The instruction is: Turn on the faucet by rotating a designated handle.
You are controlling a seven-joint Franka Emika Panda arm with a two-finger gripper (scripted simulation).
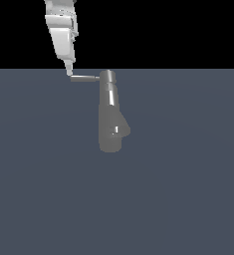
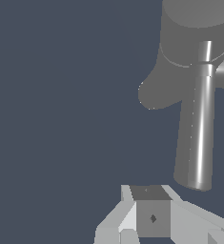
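1. A flat, plain slate-blue surface (image 1: 178, 199) filled the lower part of the exterior view; behind it the background was plain black.
2. The faucet (image 1: 110, 117) stood upright about mid-scene, its grey glossy column widening to a rounded base with a bulge toward the exterior view's right.
3. The handle (image 1: 85, 77), a thin grey rod, projected level from the top cap toward the exterior view's left.
4. The white arm came down from the upper edge, where it was cut off, and the gripper (image 1: 70, 72) sat at the handle's free end, touching or just beside it.
5. The fingers looked pressed together to a narrow tip; no gap showed.
6. The wrist view showed the handle (image 2: 198, 128) close up as a shiny rod, the faucet (image 2: 180, 57) beyond it, and the gripper (image 2: 149, 209) partly cut off.
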